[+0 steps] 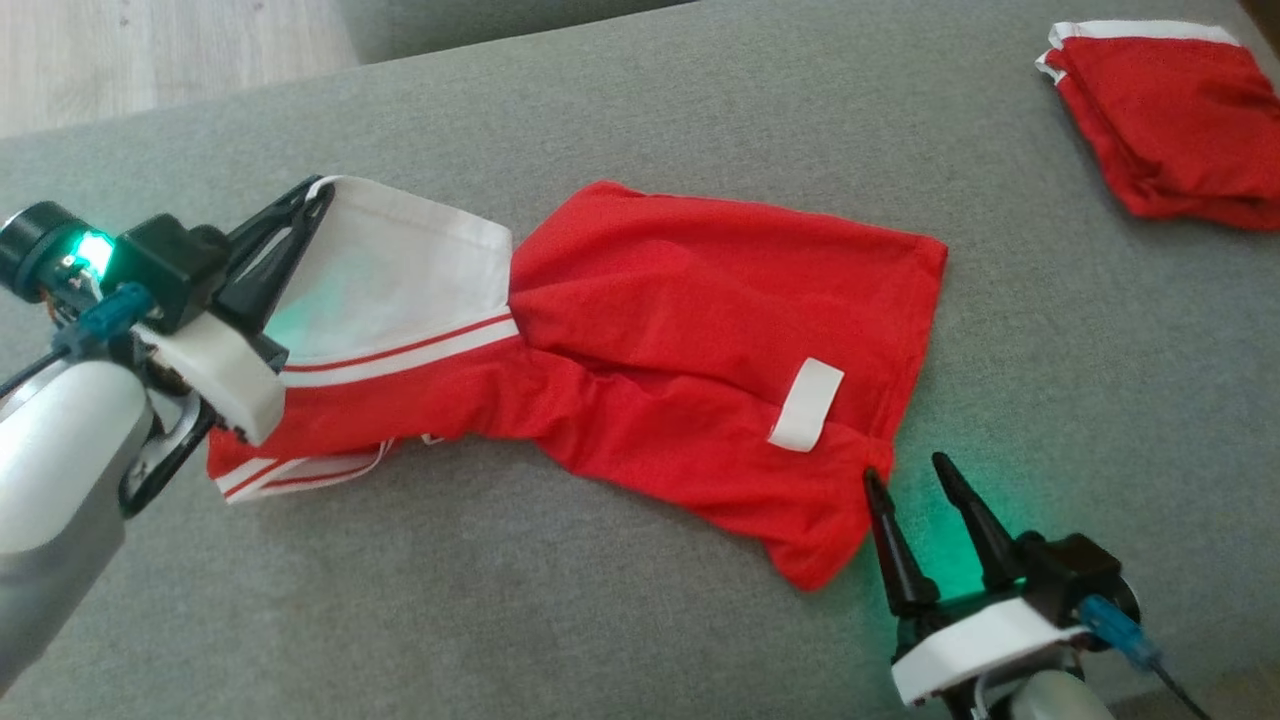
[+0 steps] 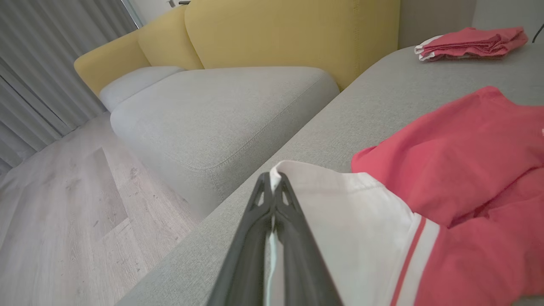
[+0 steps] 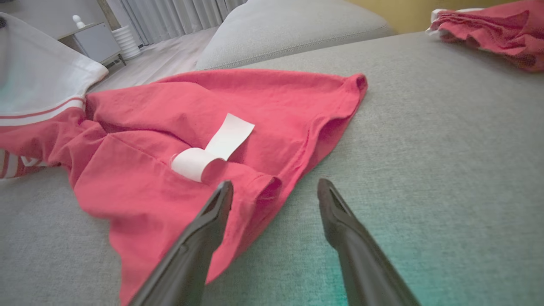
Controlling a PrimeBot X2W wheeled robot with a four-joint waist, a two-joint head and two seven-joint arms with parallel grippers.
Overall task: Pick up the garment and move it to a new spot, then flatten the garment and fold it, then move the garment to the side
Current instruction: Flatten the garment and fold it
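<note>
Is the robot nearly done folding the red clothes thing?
Not nearly. Done: the left gripper is shut on the white end of the garment. In hand: the right gripper is open at the red hem, not gripping yet. Left: the garment lies wrinkled on the grey cushion, so flattening, folding and moving it aside remain. The folded red pile is a different one.

This is a home living room. A sofa with a mustard-yellow backrest [image 2: 272, 38] and broad grey upholstered seat cushions [image 2: 221, 114] stands on a pale wood-plank floor [image 2: 63, 204], with long grey curtains [image 2: 38, 63] hanging down to the floor beside it. A low white cabinet [image 3: 95, 40] with a small white ornament [image 3: 76, 20] on top stands by the curtains, and a red and white garment [image 1: 700, 330] lies spread on the grey upholstery.
</note>
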